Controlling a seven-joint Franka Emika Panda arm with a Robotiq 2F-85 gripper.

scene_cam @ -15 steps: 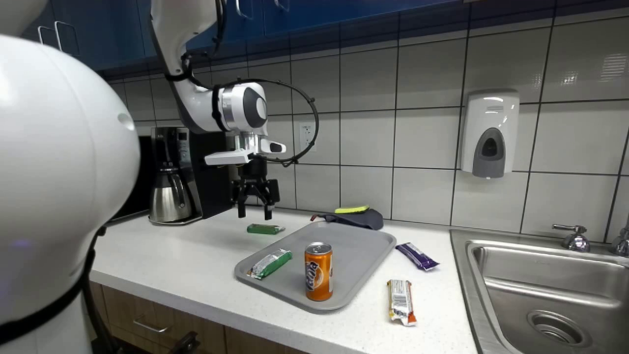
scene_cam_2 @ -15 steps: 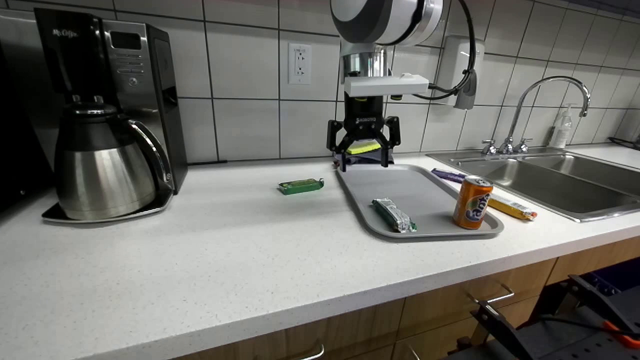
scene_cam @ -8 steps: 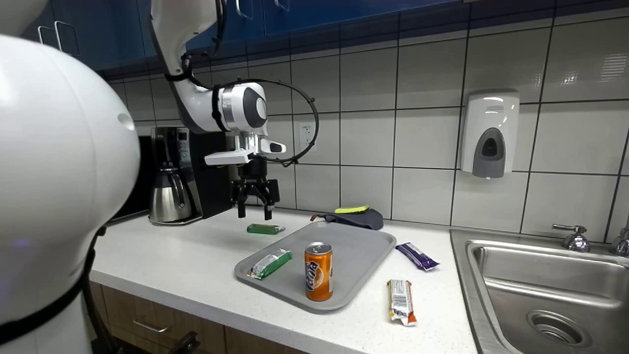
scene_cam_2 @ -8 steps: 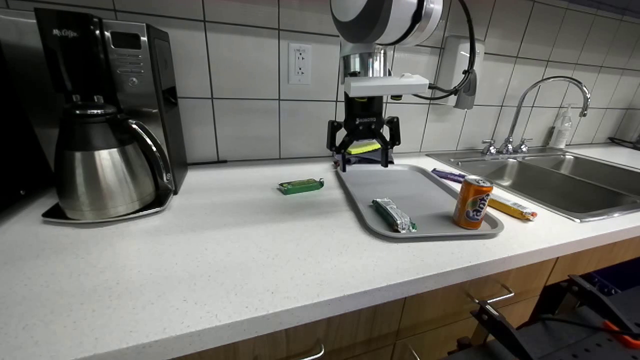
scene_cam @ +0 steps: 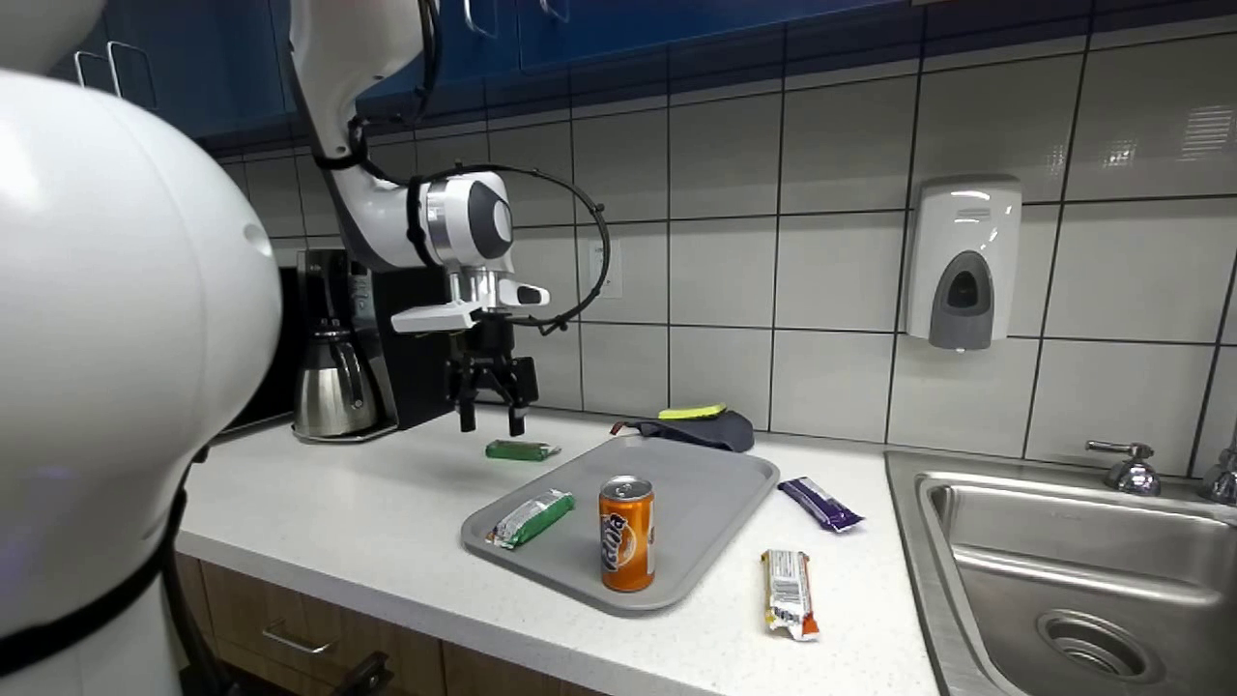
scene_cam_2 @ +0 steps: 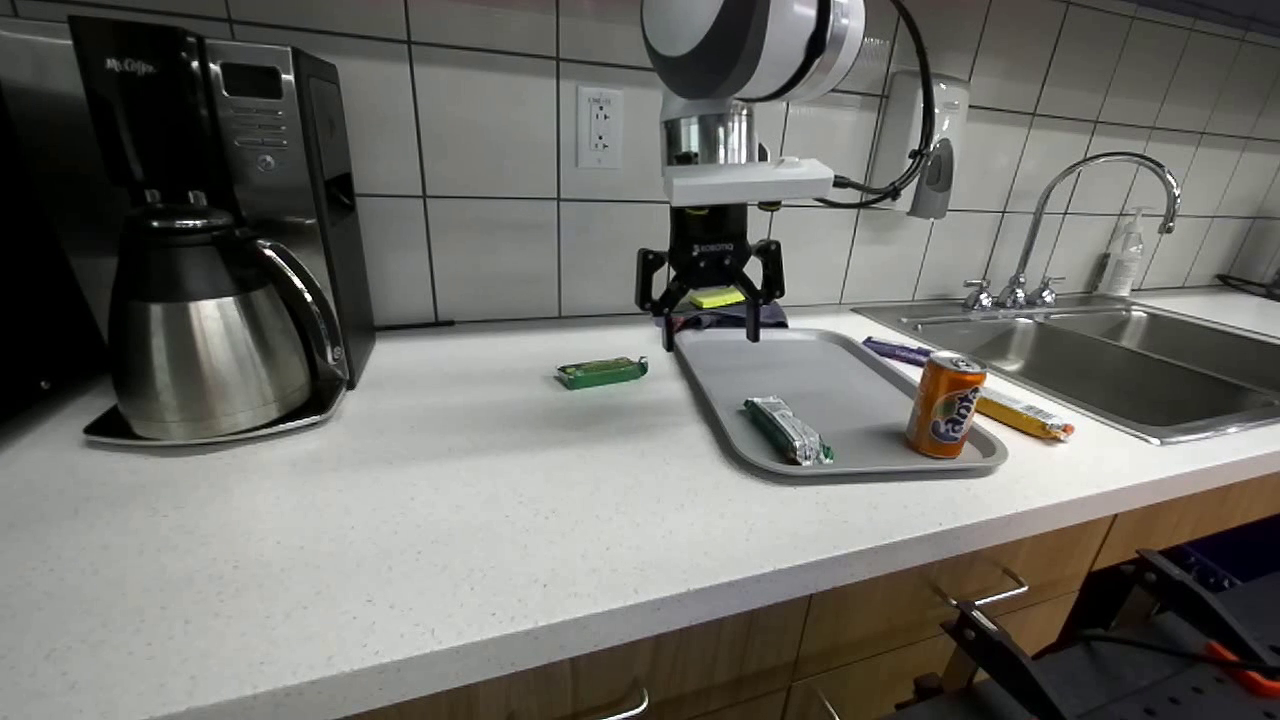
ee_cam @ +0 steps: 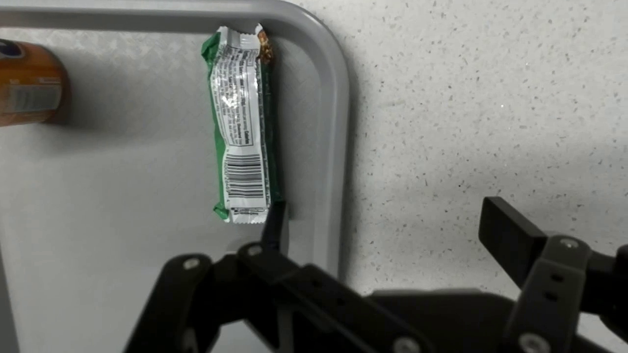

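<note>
Gripper (scene_cam_2: 710,338) inched twd coffee maker (scene_cam_2: 265,200), jaws wide; nearby tray (scene_cam_2: 800,365) w/ upright can (scene_cam_2: 945,408), 1 green bar (scene_cam_2: 788,432).

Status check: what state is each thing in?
Gripper: open, empty
Tray: flat on counter
Fanta can: upright on tray
Tray's green bar: wrapped, barcode up
Counter's green bar: wrapped, flat
Purple bar: wrapped, flat
Yellow bar: wrapped, flat
Carafe: upright, lid on
Faucet: not running
Drawers: shut
Cabinet doors: shut
</note>
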